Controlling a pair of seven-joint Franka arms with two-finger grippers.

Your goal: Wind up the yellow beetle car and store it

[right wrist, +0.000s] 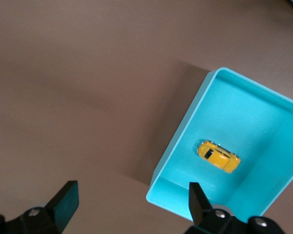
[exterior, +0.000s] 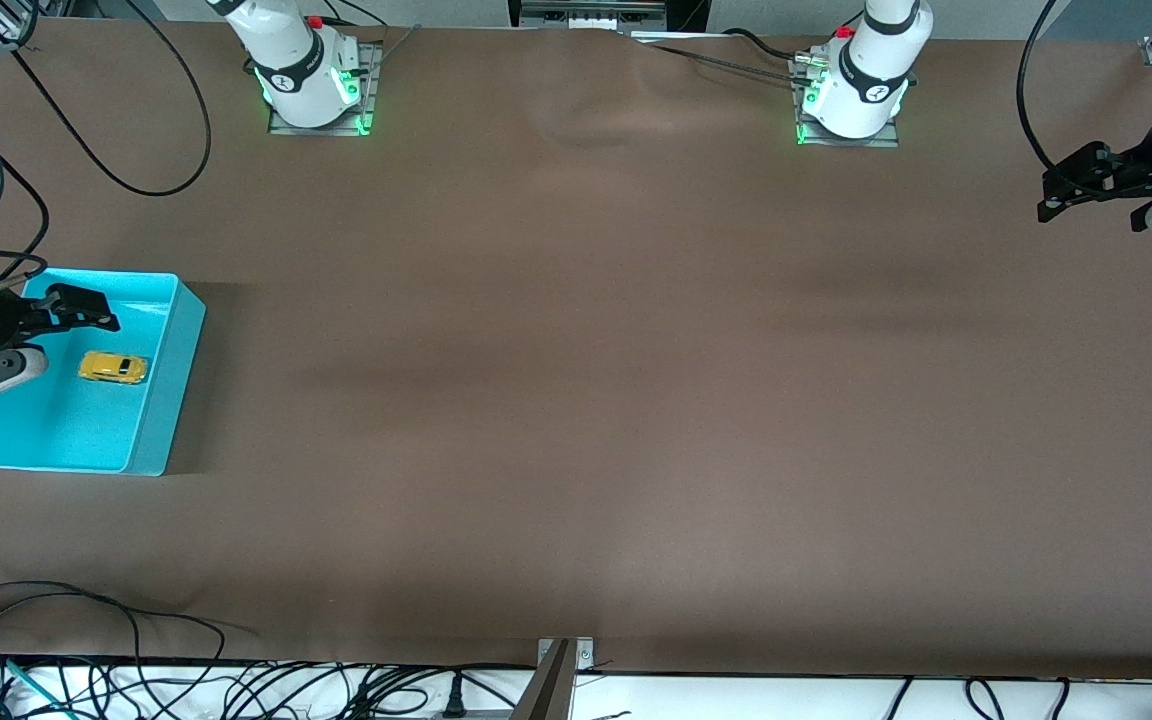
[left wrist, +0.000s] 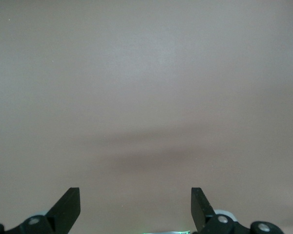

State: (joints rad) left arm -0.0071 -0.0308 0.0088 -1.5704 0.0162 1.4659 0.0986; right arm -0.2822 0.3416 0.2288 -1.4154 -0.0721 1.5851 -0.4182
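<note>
Yellow beetle car [exterior: 113, 368] sits on the floor of the turquoise bin [exterior: 161, 400], which stands on the brown table [exterior: 576, 400] at the right arm's end. It rests on its wheels, near the middle of the bin floor and touching no wall.

Judging by that, the storing step looks done. Whether the car has been wound up, the pictures cannot show.

My right gripper [exterior: 41, 335] hangs over the bin's outer edge, beside the car and above it. Its jaws stand wide apart and hold nothing. From my right wrist view, the car [right wrist: 218, 156] lies clear of both fingertips [right wrist: 67, 202], with the bin [right wrist: 185, 131] open below.

My left gripper [exterior: 1086, 185] waits over bare table at the left arm's end, well apart from the bin. Its jaws are also spread wide and empty.

About the car itself: it is a tiny toy with a rounded, beetle-shaped body in yellow-orange, with dark windows. It is much smaller than the bin. I can make out no winding key or knob.
</note>
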